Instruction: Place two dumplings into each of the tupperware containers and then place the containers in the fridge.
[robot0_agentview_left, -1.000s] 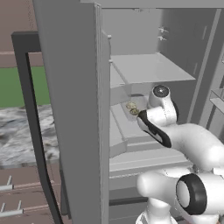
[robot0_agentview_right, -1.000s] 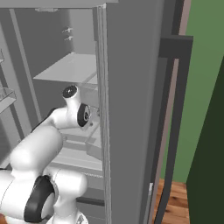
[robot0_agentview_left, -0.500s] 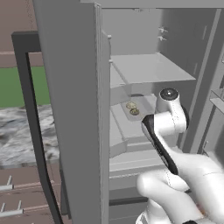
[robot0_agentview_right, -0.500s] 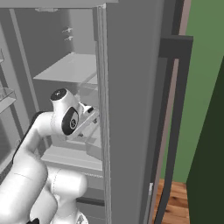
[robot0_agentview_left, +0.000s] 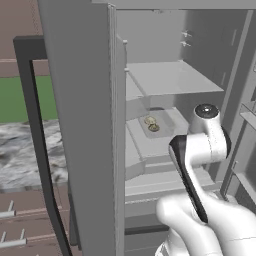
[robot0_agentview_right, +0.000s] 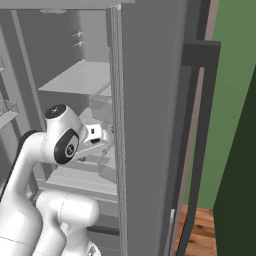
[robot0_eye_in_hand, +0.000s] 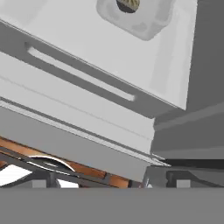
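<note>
Grey panels of the fridge (robot0_agentview_left: 85, 125) are seen standing open, with pale inside walls and several flat shelves. On the middle shelf (robot0_agentview_left: 150, 142) a translucent tupperware container (robot0_agentview_left: 159, 120) is set flat, and two small golden-brown dumplings (robot0_agentview_left: 151, 124) are seen inside it, lying just beside each other. In the left base view the container is found at about three o'clock from the middle of the picture, with the white arm (robot0_agentview_left: 197, 150) raised at four o'clock from it and well clear of it. An upper shelf (robot0_agentview_left: 172, 77) is placed above the container.

In the right base view the gripper (robot0_agentview_right: 100, 136) is seen at about nine o'clock from the middle of the picture, just in front of the shelves and beside the fridge's upright edge (robot0_agentview_right: 150, 125). Its fingertips are not made out there, but the jaws are taken to be spread wide apart, and nothing is seen held between them.

In the hand view the container (robot0_eye_in_hand: 135, 17) is met at twelve o'clock on the pale shelf (robot0_eye_in_hand: 87, 48), with a dark dumpling (robot0_eye_in_hand: 127, 4) cut by the upper edge. A slot-like groove (robot0_eye_in_hand: 81, 74) is seen along the shelf front.
</note>
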